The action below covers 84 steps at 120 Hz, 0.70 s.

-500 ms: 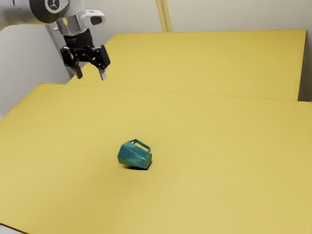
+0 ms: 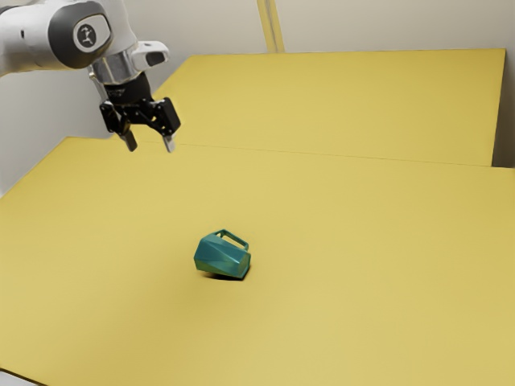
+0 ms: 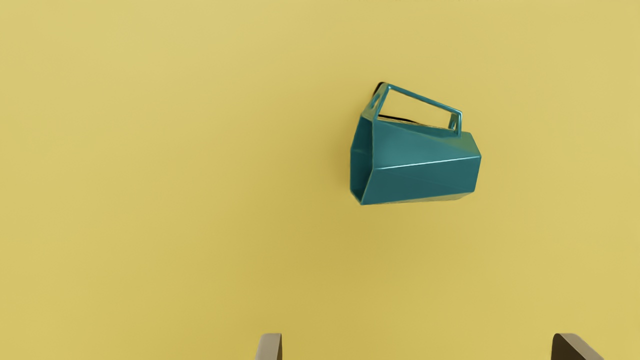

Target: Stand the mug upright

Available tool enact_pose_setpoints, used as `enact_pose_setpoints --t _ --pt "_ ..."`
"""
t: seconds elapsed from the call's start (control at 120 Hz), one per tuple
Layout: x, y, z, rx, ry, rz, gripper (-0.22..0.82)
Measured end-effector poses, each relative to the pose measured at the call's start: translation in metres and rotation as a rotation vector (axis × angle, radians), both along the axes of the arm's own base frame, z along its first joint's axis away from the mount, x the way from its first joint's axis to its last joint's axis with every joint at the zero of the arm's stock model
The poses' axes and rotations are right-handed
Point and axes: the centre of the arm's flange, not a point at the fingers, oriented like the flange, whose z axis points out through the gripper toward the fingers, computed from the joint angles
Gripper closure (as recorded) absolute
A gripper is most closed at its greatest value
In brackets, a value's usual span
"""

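1. Fingers [image 2: 169, 145] spread wide on my black gripper [image 2: 150, 146], open and angled down; up close their tips look like blunt slabs, matt grey-brown with darker inner faces.
2. Yellow table [image 2: 362, 265]: the broadest thing I have on screen, flat and smooth, with a thin straight line crossing it.
3. White arm [image 2: 24, 40]: rounded, glossy shell with a dark round joint cap, coming in from the exterior view's upper left. A shiny metallic collar sits just above the gripper's angular black linkages, which hang over the table, well apart from the mug [image 2: 221, 256].
4. Teal mug: lying on its side on the table, faceted with crisp edges and a soft sheen, tapering from wide mouth to narrower base. Its mouth faces the exterior view's left.
5. Handle [image 3: 425, 101]: a slim, angular four-sided loop along the mug's side.
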Motion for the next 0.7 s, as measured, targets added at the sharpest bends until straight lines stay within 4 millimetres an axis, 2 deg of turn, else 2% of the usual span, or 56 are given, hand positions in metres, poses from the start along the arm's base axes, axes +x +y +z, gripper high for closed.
enact_pose_setpoints --t 0.117,0.242,0.383,0.7 --pt "-0.004 0.023 -0.018 -0.089 -0.008 0.042 0.02" --pt "-0.008 0.028 -0.037 -0.176 -0.024 0.043 0.02" --pt "-0.013 0.034 -0.076 -0.274 -0.021 0.042 0.02" --pt "-0.026 0.042 -0.139 -0.440 -0.074 0.035 0.02"
